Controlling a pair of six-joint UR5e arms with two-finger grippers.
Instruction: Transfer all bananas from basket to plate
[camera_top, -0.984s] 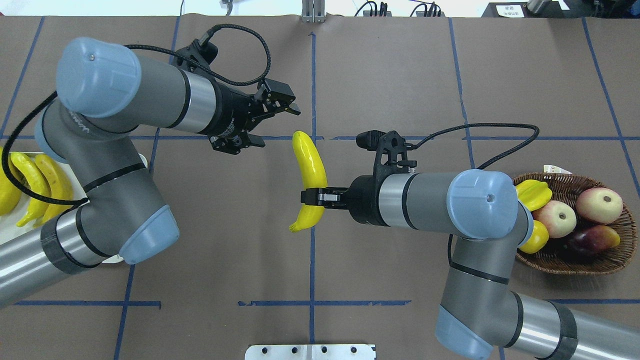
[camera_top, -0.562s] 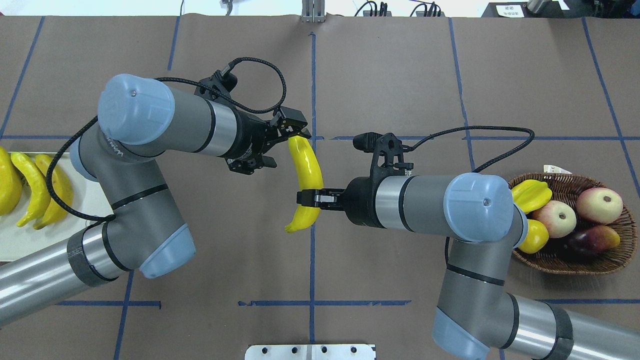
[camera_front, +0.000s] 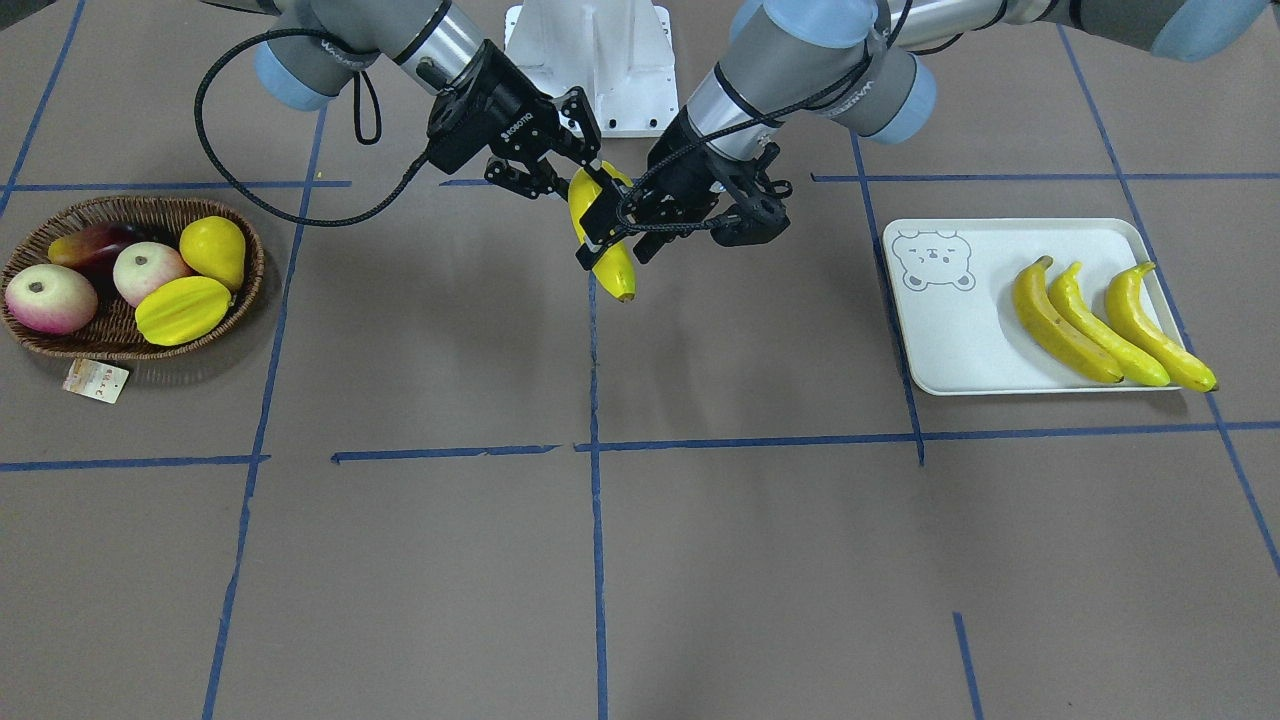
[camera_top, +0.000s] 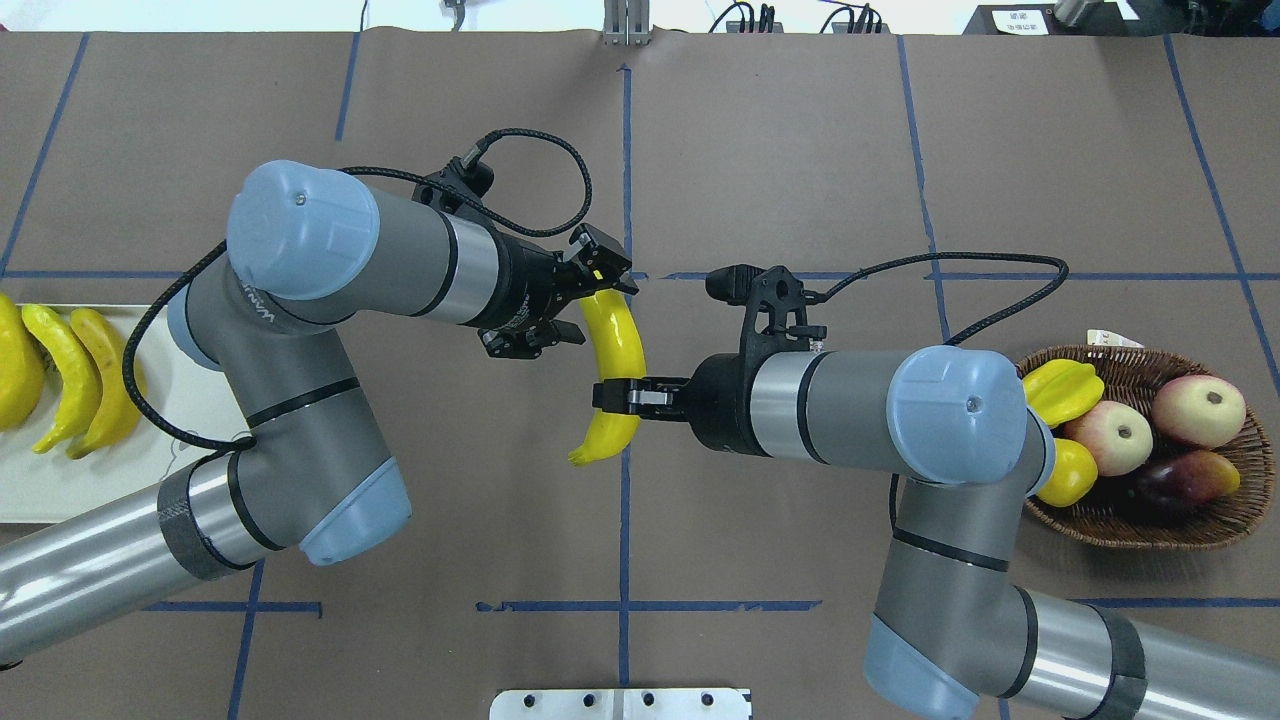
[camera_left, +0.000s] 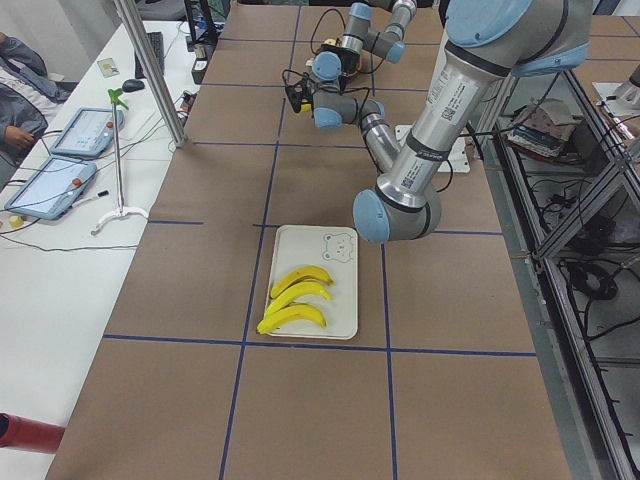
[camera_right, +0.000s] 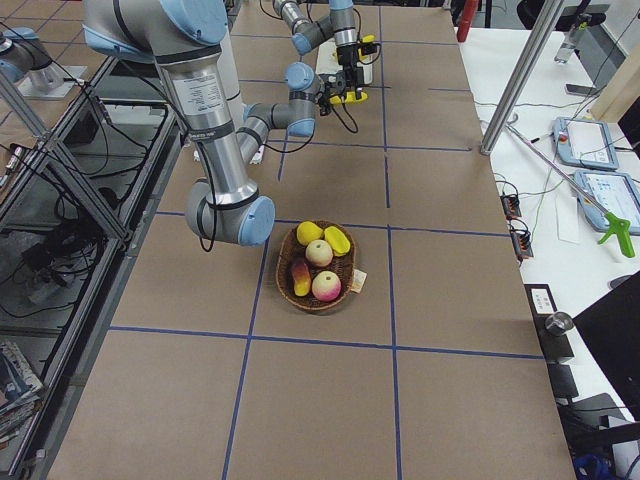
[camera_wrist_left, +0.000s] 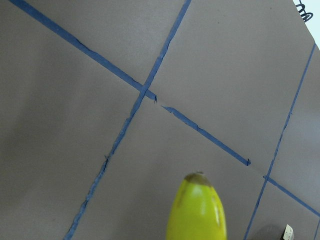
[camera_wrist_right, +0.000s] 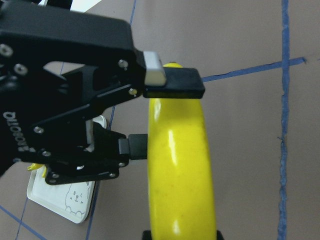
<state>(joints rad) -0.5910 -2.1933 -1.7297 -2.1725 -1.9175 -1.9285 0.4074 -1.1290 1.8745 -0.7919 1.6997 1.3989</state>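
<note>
Three curved yellow plastic bananas (camera_front: 1105, 335) on white rectangular plate (camera_front: 950, 340); fourth banana (camera_top: 618, 340) clamped mid-table in right gripper (camera_top: 612, 393), left gripper (camera_top: 592, 303) spread around its tip; brown wicker basket (camera_top: 1130, 530) holds none

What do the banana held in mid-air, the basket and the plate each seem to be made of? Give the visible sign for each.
The banana looks like glossy plastic: sharp white highlights on even yellow. The basket is matte dark-brown woven wicker: interlaced strands show. The plate is smooth and off-white with a printed bear face, perhaps plastic or melamine; the look leaves it open.
</note>
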